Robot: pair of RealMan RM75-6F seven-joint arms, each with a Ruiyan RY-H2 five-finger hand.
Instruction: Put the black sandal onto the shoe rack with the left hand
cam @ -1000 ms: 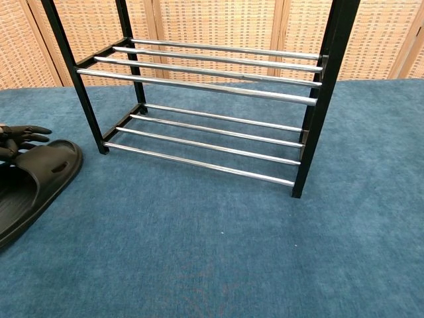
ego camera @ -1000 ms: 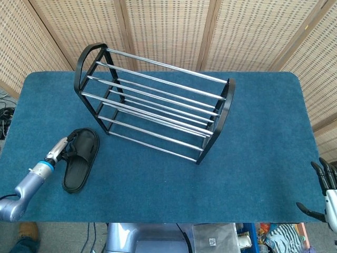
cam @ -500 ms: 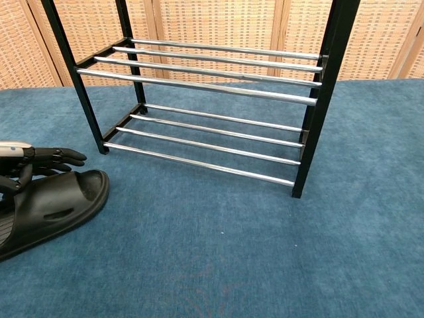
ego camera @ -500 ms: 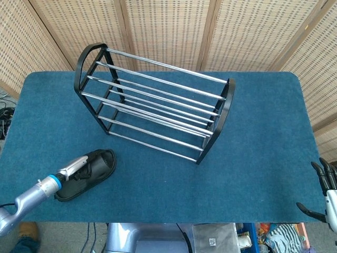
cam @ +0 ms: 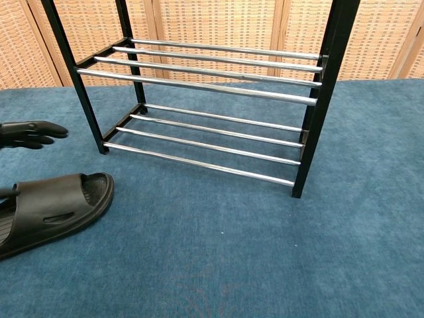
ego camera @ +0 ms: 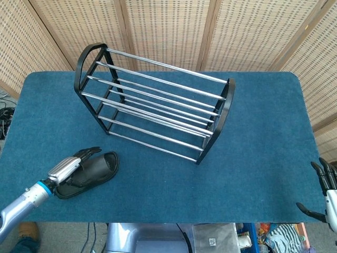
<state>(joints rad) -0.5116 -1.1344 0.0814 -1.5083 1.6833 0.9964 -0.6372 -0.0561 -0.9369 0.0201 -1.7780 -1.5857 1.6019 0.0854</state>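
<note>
The black sandal lies flat on the blue table cover, toe toward the shoe rack, in front of the rack's left end. My left hand hovers over its heel part. In the chest view its fingers stretch out above the sandal with blue cover showing between them. The rack is black-framed with chrome rails and has no shoes on it. My right hand hangs off the table's right front corner, fingers apart, holding nothing.
The blue cover spans the whole table. Wicker screens stand behind it. Clutter and cables lie on the floor below the front edge.
The sandal swung round from pointing up the table to pointing right, and slid toward the rack's front. My left hand then rose off it, fingers extended.
</note>
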